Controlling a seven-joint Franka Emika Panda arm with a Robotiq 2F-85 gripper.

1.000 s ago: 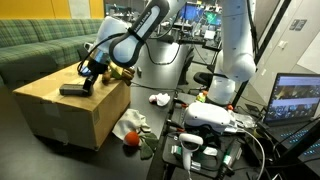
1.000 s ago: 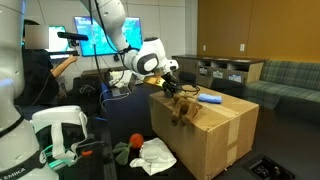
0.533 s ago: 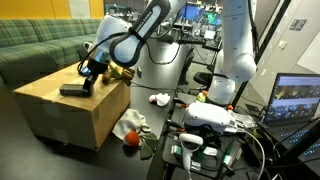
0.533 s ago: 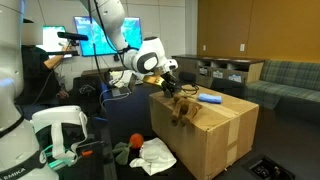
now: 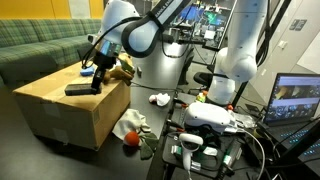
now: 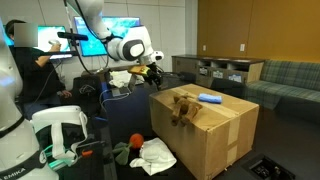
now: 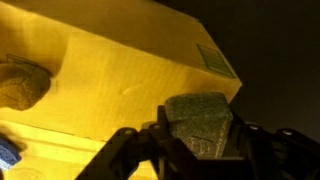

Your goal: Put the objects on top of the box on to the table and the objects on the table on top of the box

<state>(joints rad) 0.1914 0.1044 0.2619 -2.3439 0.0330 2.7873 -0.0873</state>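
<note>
Nearest, low on the surface [image 5: 150,112] at the foot of the box [image 6: 215,135]: white cloth [image 6: 155,155], red ball [image 5: 131,139] touching it, green bit alongside. A little further along the surface, well apart from those: small crumpled white item [image 5: 158,98].

Next up, the box top, carrying two things. Brown plush toy [image 6: 183,108] slumped right at the edge nearest the arm. Blue item [image 6: 210,98] flat, further in, apart from the plush. Dark flat item [image 5: 77,88] held in the jaws just above the top, near the blue one; not made out from the opposite exterior view.

Jaws in the air just off the box corner, about level with the top edge, near the plush but not touching it. From the wrist: box top spread out ahead, plush at left, blue item at the lower left edge, a label [image 7: 215,58] on the box side at right. Grey-green block seen between the dark linkages; something gripped, so jaws partly open.

Furthest back: white arm [image 6: 128,47] reaching in, monitors behind it.
</note>
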